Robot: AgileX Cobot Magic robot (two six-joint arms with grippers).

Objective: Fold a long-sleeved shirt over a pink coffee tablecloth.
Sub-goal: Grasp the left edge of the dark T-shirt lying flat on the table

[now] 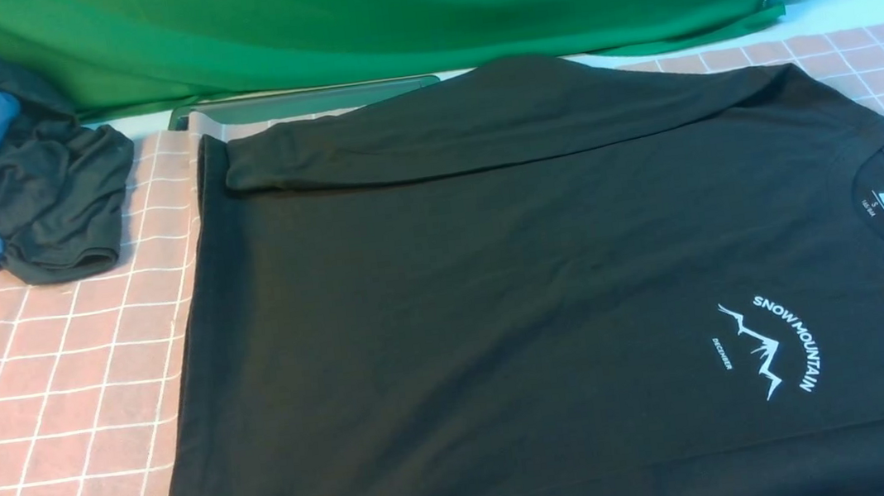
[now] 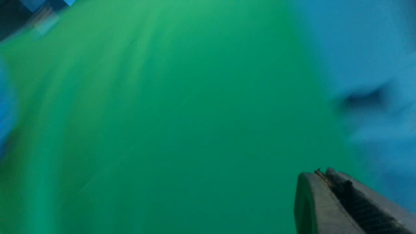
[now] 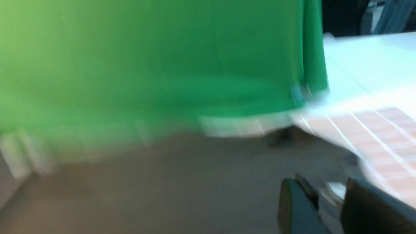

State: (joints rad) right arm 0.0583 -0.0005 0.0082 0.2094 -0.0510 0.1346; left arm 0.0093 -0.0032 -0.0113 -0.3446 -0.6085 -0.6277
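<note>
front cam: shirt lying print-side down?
No, the long-sleeved shirt lies on the pink coffee tablecloth with its white SNOW MOUNTAIN print facing up.

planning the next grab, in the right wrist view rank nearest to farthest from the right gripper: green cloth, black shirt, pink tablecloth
From the right gripper:
1. black long-sleeved shirt, spread just ahead of it
2. pink grid tablecloth, just beside the shirt's edge
3. green cloth, hanging at the far back
</note>
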